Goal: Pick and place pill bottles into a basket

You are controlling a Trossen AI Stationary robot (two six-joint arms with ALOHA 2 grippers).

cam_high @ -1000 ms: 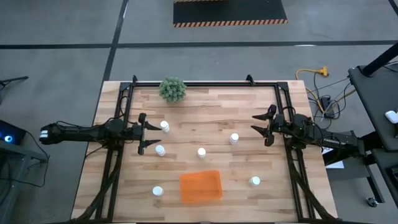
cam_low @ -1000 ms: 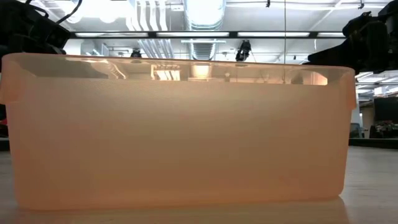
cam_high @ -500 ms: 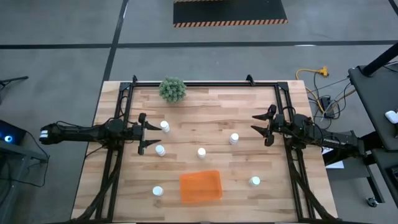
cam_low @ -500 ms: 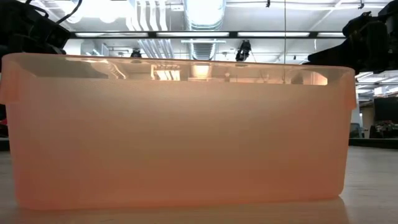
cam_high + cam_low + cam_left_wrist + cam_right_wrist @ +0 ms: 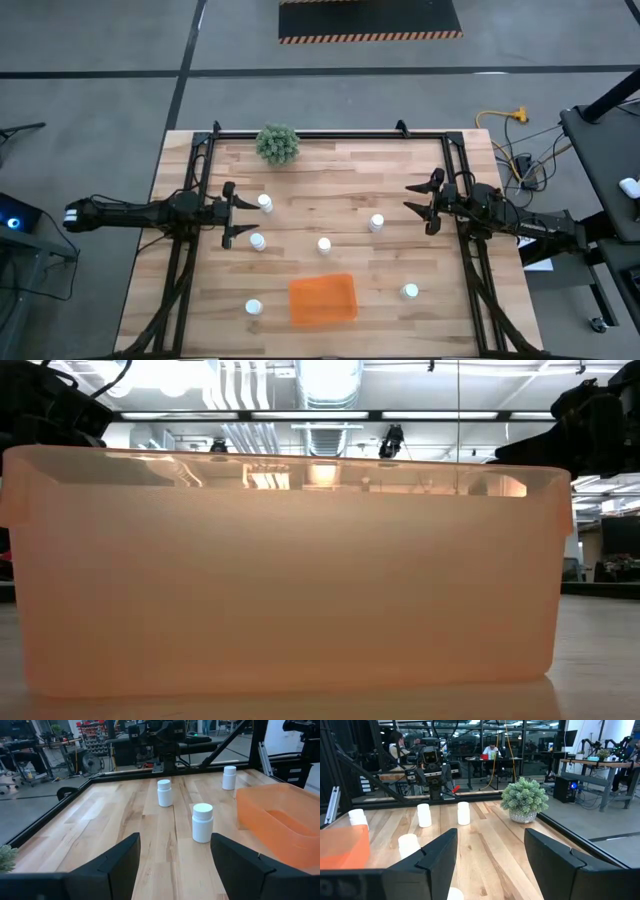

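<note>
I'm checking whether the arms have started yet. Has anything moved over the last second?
Nothing visibly changed. The left gripper and right gripper stay open at the table's sides, holding nothing. All six bottles, such as the middle one, still stand on the table outside the basket.

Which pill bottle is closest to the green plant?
The pill bottle just ahead of the left tool, the one nearest the plant; the other five sit nearer the basket.

Pale wood-plank table [image 5: 350,180], translucent orange plastic basket [image 5: 323,299] (seemingly smooth), white bottles [image 5: 324,244].
</note>
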